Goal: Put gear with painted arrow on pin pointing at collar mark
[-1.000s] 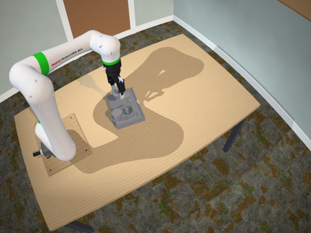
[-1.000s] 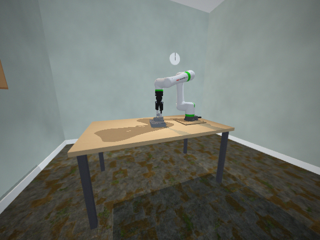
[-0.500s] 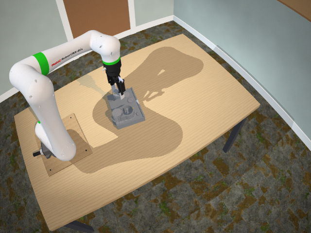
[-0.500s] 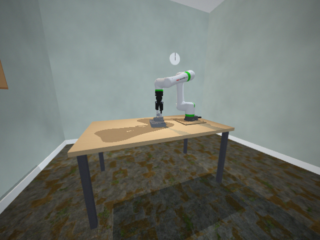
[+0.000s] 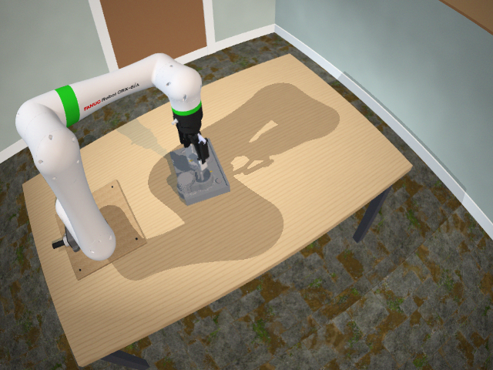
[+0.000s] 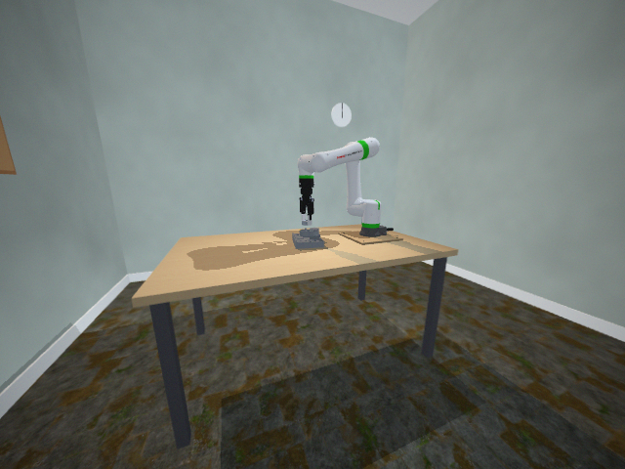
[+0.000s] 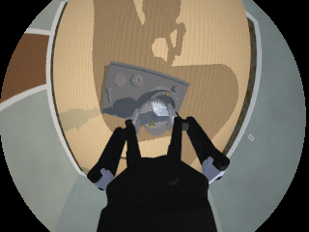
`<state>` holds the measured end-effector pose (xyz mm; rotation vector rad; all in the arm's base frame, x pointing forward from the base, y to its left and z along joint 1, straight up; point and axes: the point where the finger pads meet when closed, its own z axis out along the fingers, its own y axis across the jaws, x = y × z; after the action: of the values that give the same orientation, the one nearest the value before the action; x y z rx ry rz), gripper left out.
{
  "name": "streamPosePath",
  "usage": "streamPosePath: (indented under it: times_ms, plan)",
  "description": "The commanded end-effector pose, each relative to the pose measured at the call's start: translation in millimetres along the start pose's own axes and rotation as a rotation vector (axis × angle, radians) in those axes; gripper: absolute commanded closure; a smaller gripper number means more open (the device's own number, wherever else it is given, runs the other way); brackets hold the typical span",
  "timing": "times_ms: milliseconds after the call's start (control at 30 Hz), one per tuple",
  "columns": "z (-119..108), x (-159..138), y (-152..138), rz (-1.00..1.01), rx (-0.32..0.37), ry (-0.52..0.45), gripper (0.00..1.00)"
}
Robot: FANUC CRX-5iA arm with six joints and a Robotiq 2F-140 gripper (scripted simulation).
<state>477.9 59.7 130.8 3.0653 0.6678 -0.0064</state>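
- In the wrist view the gripper [image 7: 154,124] fills the lower half of the frame, its two dark fingers reaching up to the middle. They are closed partway on the loose gear [image 7: 156,108], a pale round part held between the tips.
- Just behind the gear, slightly above centre, lies the grey timing case [image 7: 143,87], tilted in the frame, with small round fittings on its top face. The pin and the collar mark are too small and too hidden by the gear to make out, and the painted arrow cannot be read with any certainty.
- In the top view the gear shows as a pale piece [image 5: 203,169] below the black fingers, over the near end of the case [image 5: 216,175], left of centre. The exterior view shows a gap between gear [image 6: 306,221] and case [image 6: 308,237], so it is not yet seated.
- Step in hand, as I judge it: carrying the gear above the case, ahead of the descent.
- Next move calls for centring the bore over the pin, turning the wrist until arrow and mark agree, then lowering straight and gently; a sideways push could slide the loose case on the table [image 5: 318,206]. Release only once fully down.
- Farthest off, the arm's base plate [image 5: 119,191] sits at the lower left.
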Motion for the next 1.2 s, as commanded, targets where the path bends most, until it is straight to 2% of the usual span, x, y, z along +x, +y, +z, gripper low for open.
streamPosePath:
  times_ms: [0, 800, 1167]
  plan:
    - [-0.1, -7.7, 23.7, -0.002, 0.001, 0.001, 1.00]
    - [-0.3, -7.4, 23.8, 0.100, 0.001, 0.001, 1.00]
    - [-0.3, -7.4, 23.8, 0.303, 0.001, 0.001, 1.00]
